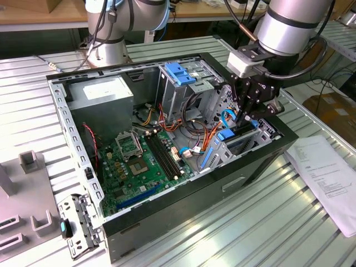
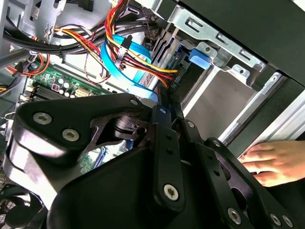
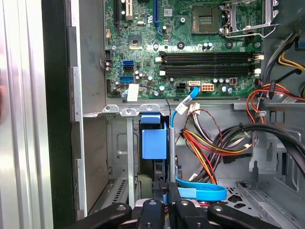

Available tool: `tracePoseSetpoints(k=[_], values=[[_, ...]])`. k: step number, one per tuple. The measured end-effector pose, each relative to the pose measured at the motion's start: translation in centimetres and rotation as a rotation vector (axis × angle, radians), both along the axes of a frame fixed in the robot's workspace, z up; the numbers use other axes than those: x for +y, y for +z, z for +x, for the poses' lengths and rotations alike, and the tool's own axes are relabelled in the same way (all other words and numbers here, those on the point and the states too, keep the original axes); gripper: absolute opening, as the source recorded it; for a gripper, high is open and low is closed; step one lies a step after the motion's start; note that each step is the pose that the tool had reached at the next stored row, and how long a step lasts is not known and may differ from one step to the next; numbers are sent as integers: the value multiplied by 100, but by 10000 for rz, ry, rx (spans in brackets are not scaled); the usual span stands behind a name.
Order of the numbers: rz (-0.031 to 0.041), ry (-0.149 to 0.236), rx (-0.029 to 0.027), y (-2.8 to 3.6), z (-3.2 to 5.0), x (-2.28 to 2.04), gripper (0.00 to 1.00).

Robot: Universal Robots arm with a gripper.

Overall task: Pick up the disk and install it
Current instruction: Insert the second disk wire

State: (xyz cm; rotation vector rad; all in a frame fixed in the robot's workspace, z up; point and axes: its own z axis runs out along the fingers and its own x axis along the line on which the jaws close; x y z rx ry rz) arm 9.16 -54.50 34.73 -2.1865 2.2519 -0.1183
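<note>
Gripper (image 3: 166, 202) pinches the disk (image 3: 154, 138) in its bay.

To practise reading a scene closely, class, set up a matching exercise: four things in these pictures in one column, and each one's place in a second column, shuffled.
Things:
1. disk
2. motherboard
3. sheet of paper
4. hand

Places:
a. lying on the table, at the exterior view's right
b. flat on the floor of the open case
c. standing on edge in a bay, under the gripper
d. by the case's outer wall

Pairs: 1-c, 2-b, 3-a, 4-d
</note>
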Motion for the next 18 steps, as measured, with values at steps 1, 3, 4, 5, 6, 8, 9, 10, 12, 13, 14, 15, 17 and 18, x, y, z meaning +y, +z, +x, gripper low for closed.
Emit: tracePoseSetpoints(k=[1, 3, 4, 5, 6, 8, 9, 10, 12, 13, 14, 15, 17, 18], values=[[1, 0, 0, -4, 0, 0, 16], [1, 0, 0, -6, 0, 0, 16], [2, 0, 0, -8, 0, 0, 16], [3, 0, 0, -9, 0, -1, 16], [6, 0, 0, -11, 0, -1, 16], [16, -1, 0, -14, 0, -3, 16], [19, -1, 0, -15, 0, -4, 16], [24, 0, 0, -17, 0, -7, 16], [38, -1, 0, -22, 0, -13, 16], [43, 0, 0, -23, 0, -15, 16], [48, 0, 0, -23, 0, -17, 16], [53, 0, 0, -24, 0, -19, 16], [54, 0, 0, -24, 0, -19, 16], [53, 0, 0, -24, 0, -20, 16]])
